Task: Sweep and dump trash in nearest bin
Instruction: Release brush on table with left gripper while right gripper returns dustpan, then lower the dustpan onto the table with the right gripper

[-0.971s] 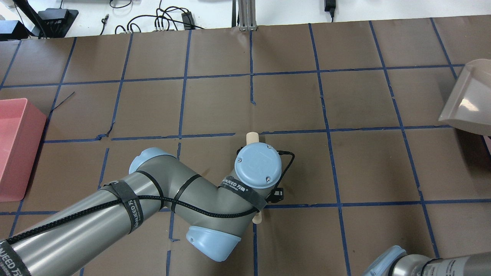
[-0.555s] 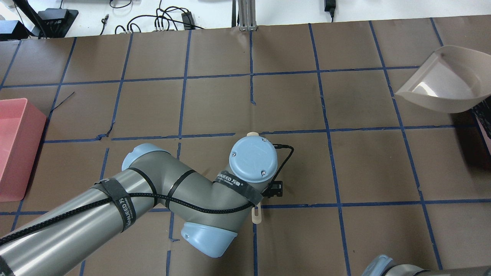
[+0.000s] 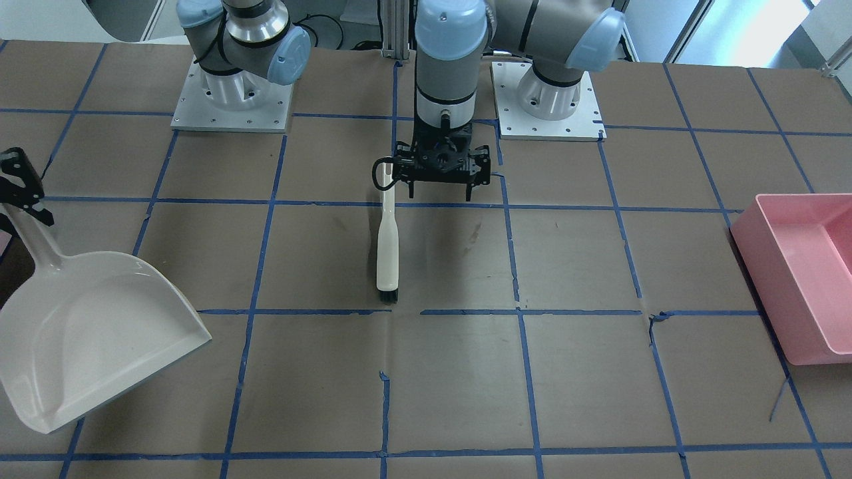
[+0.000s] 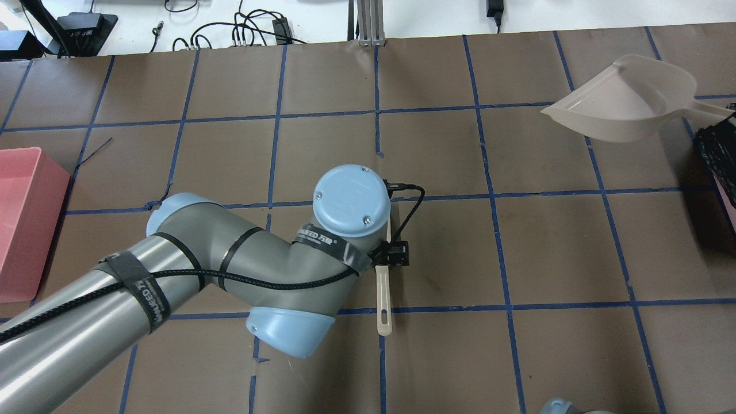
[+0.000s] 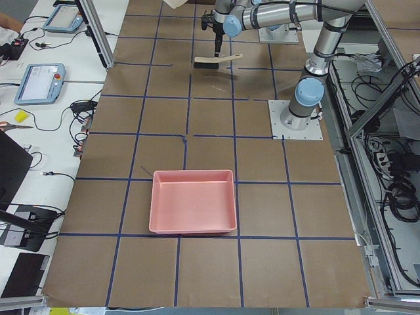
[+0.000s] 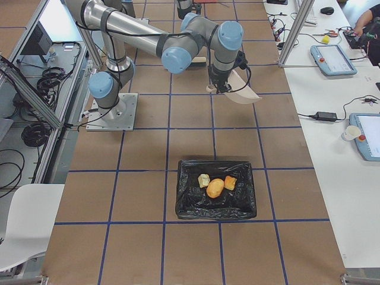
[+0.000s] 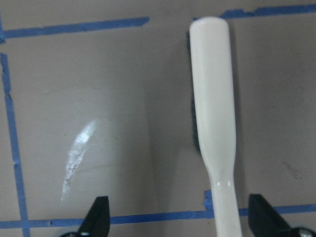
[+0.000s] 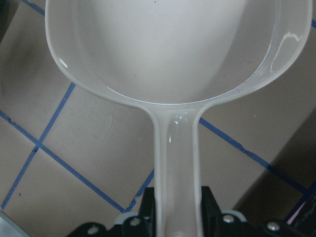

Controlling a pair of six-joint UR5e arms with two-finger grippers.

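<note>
Got all three trash pieces [image 6: 215, 187] into the black-lined bin [image 6: 190, 209]. Swung dustpan [image 4: 624, 106] back from tipped to level, empty, handle clamped in right gripper [image 8: 175, 224]. Parked brush [image 3: 387, 249] flat on table [image 3: 599, 372] beside wide-spread left gripper [image 3: 439, 196], probably not touching. Looks done.

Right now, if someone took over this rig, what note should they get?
Left gripper: open, above the table; the brush lies flat there, ungripped.
Right gripper: shut on the dustpan handle; pan empty, held off the table.
Trash: all three pieces in the black-lined bin. Pink bin is empty.
Done: sweeping and dumping.
Left: probably only setting the dustpan down.
</note>
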